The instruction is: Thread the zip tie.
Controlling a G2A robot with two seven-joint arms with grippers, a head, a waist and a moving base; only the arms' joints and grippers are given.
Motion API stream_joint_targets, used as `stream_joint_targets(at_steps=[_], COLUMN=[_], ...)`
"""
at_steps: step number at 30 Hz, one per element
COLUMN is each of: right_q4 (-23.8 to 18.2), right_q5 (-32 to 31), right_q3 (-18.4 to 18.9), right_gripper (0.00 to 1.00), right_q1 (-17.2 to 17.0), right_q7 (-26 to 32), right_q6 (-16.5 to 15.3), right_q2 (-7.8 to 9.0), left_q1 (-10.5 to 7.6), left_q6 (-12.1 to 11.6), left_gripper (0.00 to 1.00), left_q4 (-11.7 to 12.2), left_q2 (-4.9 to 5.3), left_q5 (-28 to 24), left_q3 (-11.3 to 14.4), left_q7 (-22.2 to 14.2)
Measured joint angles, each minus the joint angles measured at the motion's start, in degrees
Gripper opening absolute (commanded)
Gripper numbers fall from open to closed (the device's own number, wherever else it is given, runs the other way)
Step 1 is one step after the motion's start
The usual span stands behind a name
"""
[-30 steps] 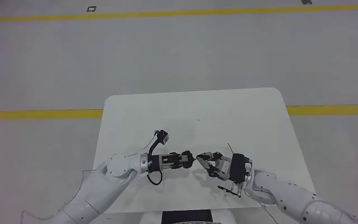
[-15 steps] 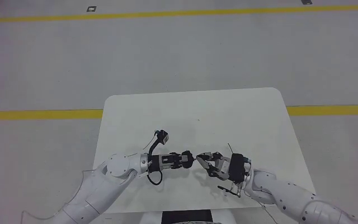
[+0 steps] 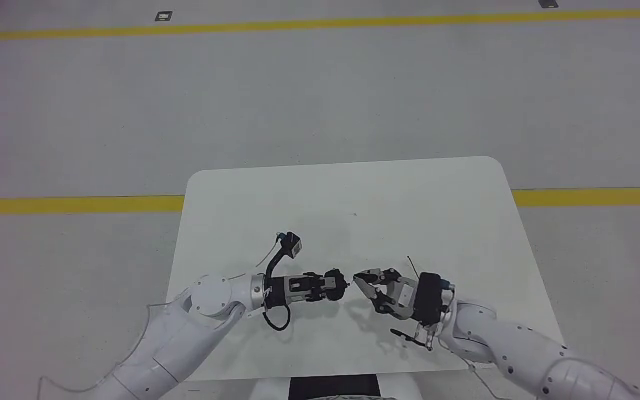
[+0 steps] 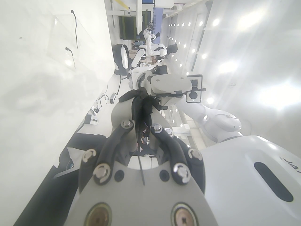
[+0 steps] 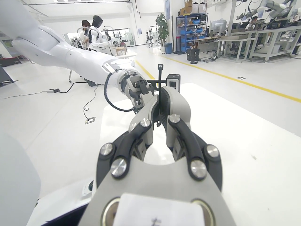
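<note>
White tabletop carries the work at its near edge, where the two grippers meet nose to nose just above the surface. The right gripper has its fingers pinched narrow on the zip tie, which stands upright between the pads with its head uppermost. The left gripper is drawn just as narrow. A thin black strap runs back between its fingers, and this appears to be the same tie's tail, though the join between the two ends is hidden.

Over the last second the right arm eased in toward the left gripper and has now backed off a little, so the gap between the fingertips is slightly wider than half a second ago. The left arm has held its place throughout. This reads as a re-alignment rather than a finished pass: the tail is probably not yet through the head, and the right arm will likely need another, better-aimed approach.

Farther out on the table a loose black strip lies flat, well apart from both grippers. Beyond the table's far edge the pale floor shows a yellow line. The workshop behind holds shelving with blue bins and a potted plant.
</note>
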Motion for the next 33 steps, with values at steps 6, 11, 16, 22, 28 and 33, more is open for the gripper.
stream_joint_targets(at_steps=[6, 11, 16, 22, 28, 33], right_q4=[-0.77, -0.50, 0.14, 1.06, 1.66, 1.89], right_q5=[-0.25, 0.10, 0.52, 1.04, 1.18, 1.22], right_q3=[0.34, 0.09, -0.58, -1.41, -1.91, -2.14], right_gripper=[0.00, 0.00, 0.00, 0.00, 0.00, 0.00], right_q1=[-0.28, -0.11, 0.29, 0.86, 1.18, 1.35], right_q7=[0.35, 0.82, 1.16, 1.32, 1.24, 1.18], right_q6=[0.00, 0.00, 0.00, 0.00, 0.00, 0.00], right_q2=[0.05, -0.20, -0.57, -0.97, -1.10, -1.12], left_q1=[0.00, 0.00, 0.00, 0.00, 0.00, 0.00], left_q6=[0.00, 0.00, 0.00, 0.00, 0.00, 0.00], left_gripper=[0.00, 0.00, 0.00, 0.00, 0.00, 0.00], left_q4=[0.00, 0.00, 0.00, 0.00, 0.00, 0.00], left_q2=[0.00, 0.00, 0.00, 0.00, 0.00, 0.00], left_q5=[0.00, 0.00, 0.00, 0.00, 0.00, 0.00], left_q3=[0.00, 0.00, 0.00, 0.00, 0.00, 0.00], left_q7=[0.00, 0.00, 0.00, 0.00, 0.00, 0.00])
